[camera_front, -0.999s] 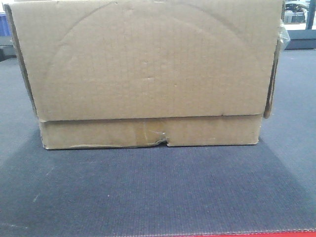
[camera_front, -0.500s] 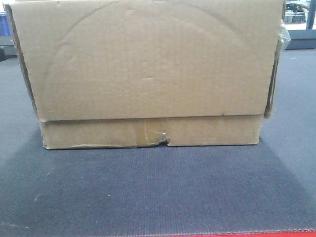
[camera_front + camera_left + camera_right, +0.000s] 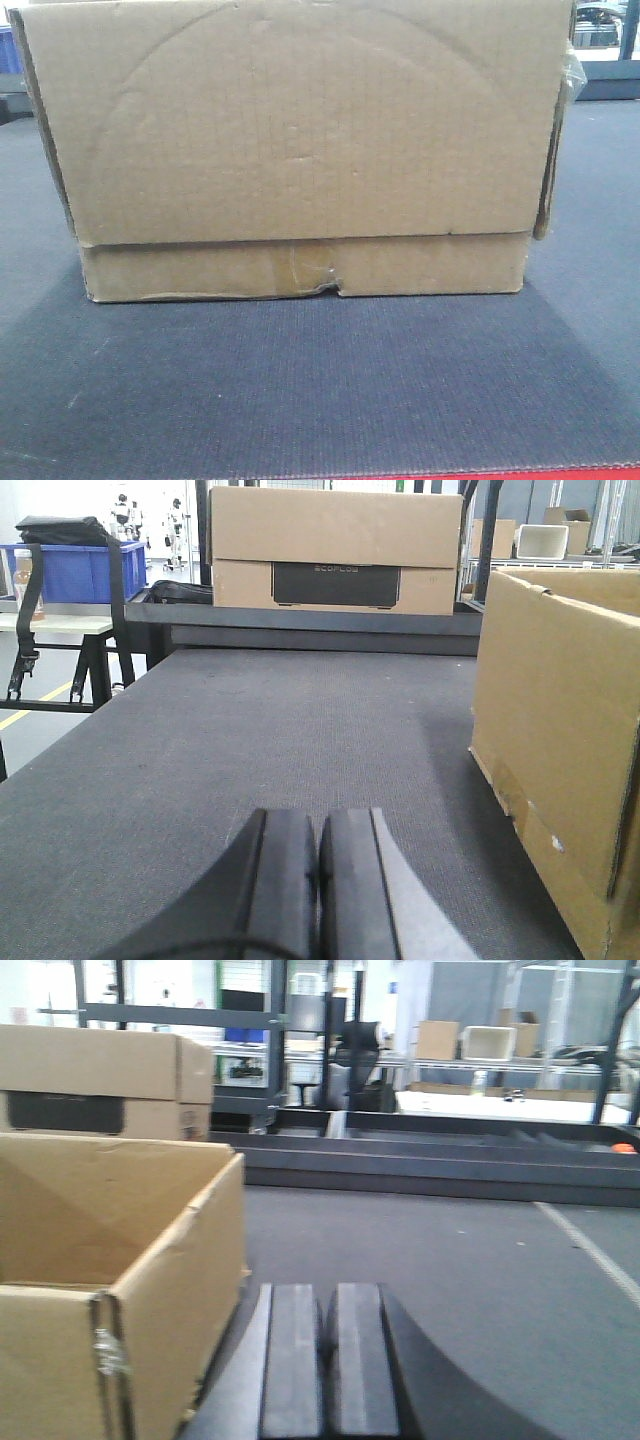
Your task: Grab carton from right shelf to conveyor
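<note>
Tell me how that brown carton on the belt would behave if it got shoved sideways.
The carton would probably slide, not tip: wide, flat-bottomed. Its open top suggests flexing walls. The conveyor weave may grip it.

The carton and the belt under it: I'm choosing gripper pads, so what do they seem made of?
The carton looks like plain brown corrugated cardboard, matte; faint ribbing shows across its face, with glossy clear tape and a small tear at the lower seam. The belt appears to be dark grey woven fabric or textured rubber, matte, judging by its fine weave pattern; which one is unclear.
</note>
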Motion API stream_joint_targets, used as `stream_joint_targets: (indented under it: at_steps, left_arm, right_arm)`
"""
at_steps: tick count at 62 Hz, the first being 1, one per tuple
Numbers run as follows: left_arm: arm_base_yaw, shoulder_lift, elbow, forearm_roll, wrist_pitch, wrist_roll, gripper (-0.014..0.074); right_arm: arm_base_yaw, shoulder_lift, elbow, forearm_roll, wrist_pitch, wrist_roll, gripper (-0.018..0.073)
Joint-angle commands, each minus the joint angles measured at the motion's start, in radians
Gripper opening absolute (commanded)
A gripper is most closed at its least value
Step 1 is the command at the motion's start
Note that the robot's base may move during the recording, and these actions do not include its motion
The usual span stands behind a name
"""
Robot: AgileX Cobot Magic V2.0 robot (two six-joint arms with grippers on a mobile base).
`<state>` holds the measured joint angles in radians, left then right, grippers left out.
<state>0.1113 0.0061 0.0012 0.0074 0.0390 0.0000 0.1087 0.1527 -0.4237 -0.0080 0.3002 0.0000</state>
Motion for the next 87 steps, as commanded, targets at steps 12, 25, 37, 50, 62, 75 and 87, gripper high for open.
stream_joint_targets:
  at_steps: [12,25,37,50,62,75,87]
  left_arm:
    - [0.004,-0.006,-0.001,-0.007,-0.027,0.0,0.0015]
    - [0.004,-0.006,-0.001,-0.007,-0.027,0.0,0.0015]
    - [0.004,-0.006,-0.001,-0.007,-0.027,0.0,0.0015]
    - [0.004,-0.006,-0.001,-0.007,-0.027,0.0,0.0015]
    - [0.004,-0.006,-0.001,-0.007,-0.027,0.0,0.0015]
    - [0.004,-0.006,-0.001,-0.007,-0.027,0.0,0.0015]
    - [0.004,-0.006,-0.001,-0.007,-0.027,0.0,0.0015]
  right_arm:
    - [-0.09,-0.049,0.251,0.048,-0.237,-0.01,-0.0078]
    - [-0.09,-0.153,0.424,0.051,-0.34,-0.01,-0.0078]
    - [-0.09,-0.153,0.424,0.051,-0.283,-0.01,-0.0078]
    - [-0.09,-0.153,0.424,0.051,-0.285,-0.01,-0.0078]
    - [-0.09,-0.153,0.424,0.051,-0.285,-0.01,-0.0078]
    - [-0.09,-0.153,0.424,0.051,-0.285,-0.01,-0.0078]
    - [-0.09,-0.153,0.424,0.051,-0.285,-0.01,-0.0078]
